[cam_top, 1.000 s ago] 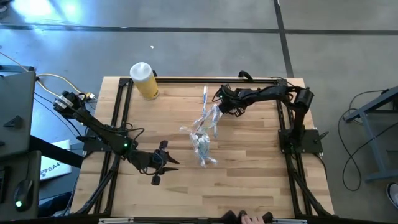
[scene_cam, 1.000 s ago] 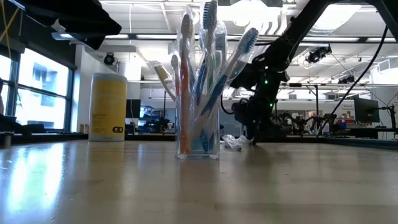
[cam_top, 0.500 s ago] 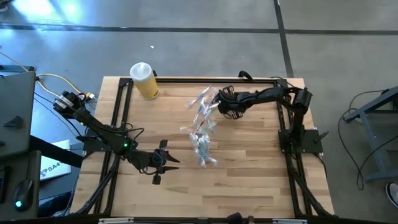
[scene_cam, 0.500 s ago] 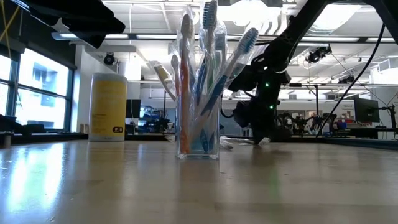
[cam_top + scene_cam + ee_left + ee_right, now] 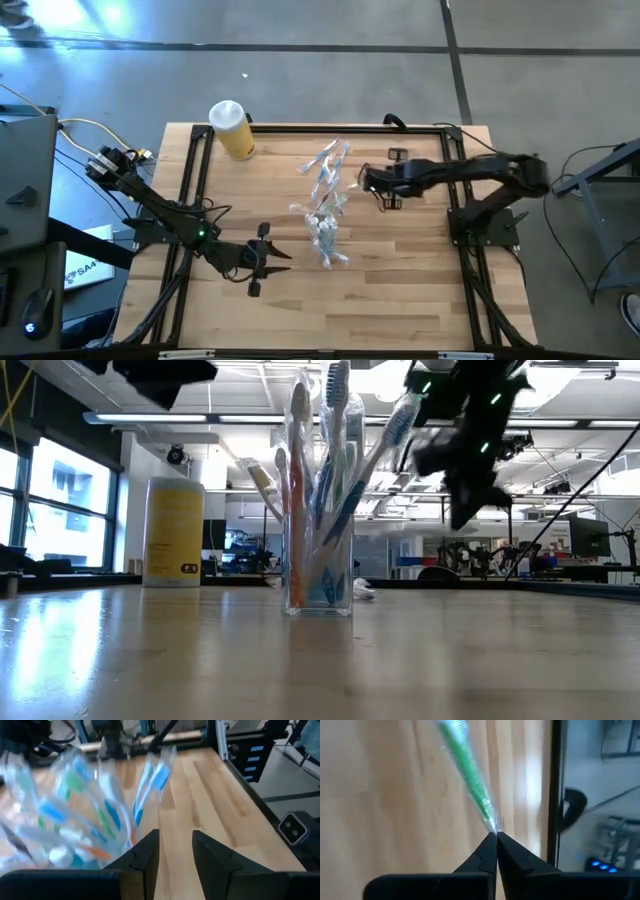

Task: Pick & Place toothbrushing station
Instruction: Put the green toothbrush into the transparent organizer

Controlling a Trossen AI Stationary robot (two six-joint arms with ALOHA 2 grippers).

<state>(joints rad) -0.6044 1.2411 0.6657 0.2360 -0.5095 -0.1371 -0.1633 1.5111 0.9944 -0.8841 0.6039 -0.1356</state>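
The clear plastic cup (image 5: 323, 232) (image 5: 320, 575) stands on its base mid-table with several wrapped toothbrushes (image 5: 330, 450) upright in it. My right gripper (image 5: 366, 184) (image 5: 462, 510) is up over the table's far right part, shut on a green toothbrush (image 5: 467, 767) in a clear wrapper. My left gripper (image 5: 278, 258) (image 5: 175, 851) hovers to the left of the cup, open, with nothing between its fingers. The cup's toothbrushes (image 5: 75, 805) show just ahead of it. My right gripper pinches one end of the wrapped green toothbrush (image 5: 491, 826) between its two fingertips. The fingers slant downward. The toothbrush reaches out beyond the fingertips, over the wooden tabletop and lifted clear of it.
A yellow bottle with a white cap (image 5: 232, 128) (image 5: 173, 532) stands at the far left corner. A black frame rail (image 5: 340, 128) borders the wooden table. A small wrapped piece (image 5: 365, 590) lies on the table behind the cup.
My right gripper has risen from the tabletop, gone toward the table's right and near edges and rolled, taking the wrapped toothbrush up with it. The cup has stayed in place.
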